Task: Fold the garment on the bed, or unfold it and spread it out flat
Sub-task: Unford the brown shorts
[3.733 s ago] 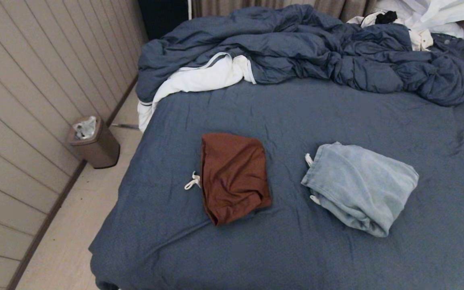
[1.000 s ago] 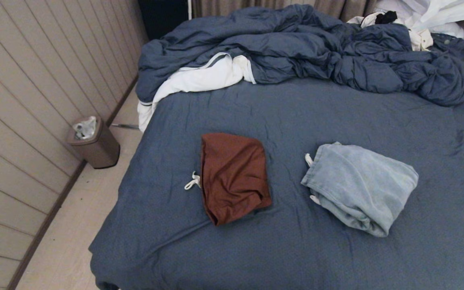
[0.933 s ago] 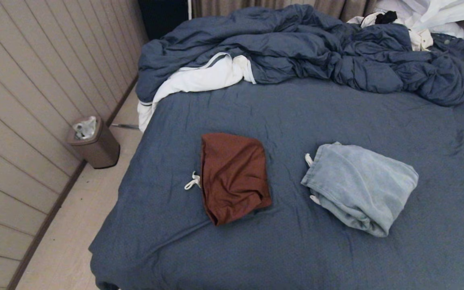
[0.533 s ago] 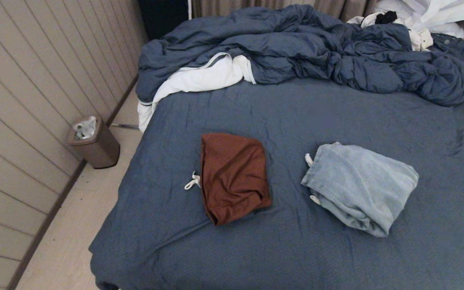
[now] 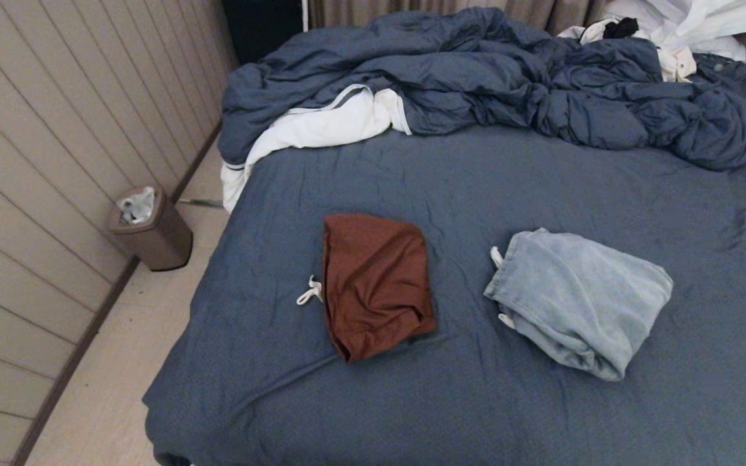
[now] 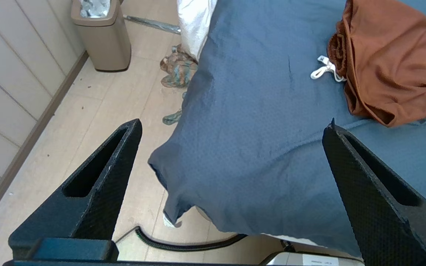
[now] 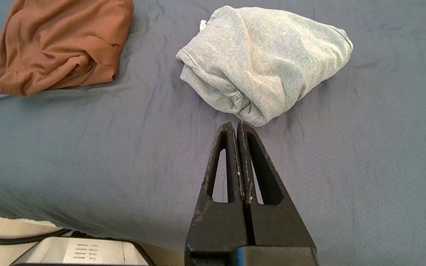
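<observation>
I have both arms parked low at the near edge of the bed (image 5: pixel 476 188), neither one showing in the head view. My left gripper (image 6: pixel 231 127) hangs over the bed's near left corner with its 2 fingers (image 6: pixel 98 177) spread wide and nothing between them. My right gripper (image 7: pixel 237 127) hovers above the sheet with its jaws pressed together, holding nothing.

Just ahead of the right gripper's tips lies the grey garment (image 5: pixel 580 301), a bundled, folded lump with a white cord end at its left side; from the wrist view I cannot tell whether the tips touch it or sit above the sheet in front of it. Ahead and to the right of the left gripper is the brown garment (image 5: pixel 376 285), also folded over, with a white drawstring (image 5: pixel 309 291) trailing from its left edge. The 2 garments lie apart, with bare sheet between them.

Below and left of the left gripper the sheet corner drops to the floor (image 6: pixel 98 96), where a black cable (image 6: pixel 183 244) curls. Further ahead along the floor are some patterned items (image 6: pixel 178 68) by the bed's side, and beyond them a bin (image 5: pixel 153 226) with crumpled pale material in it, standing by the panelled wall (image 5: pixel 43 149).

Past both garments is a broad stretch of flat sheet. At the far end the duvet (image 5: pixel 496 84) is heaped across the bed's width, its white lining spilling over the left edge. White clothes (image 5: pixel 690 26) lie in the far right corner.
</observation>
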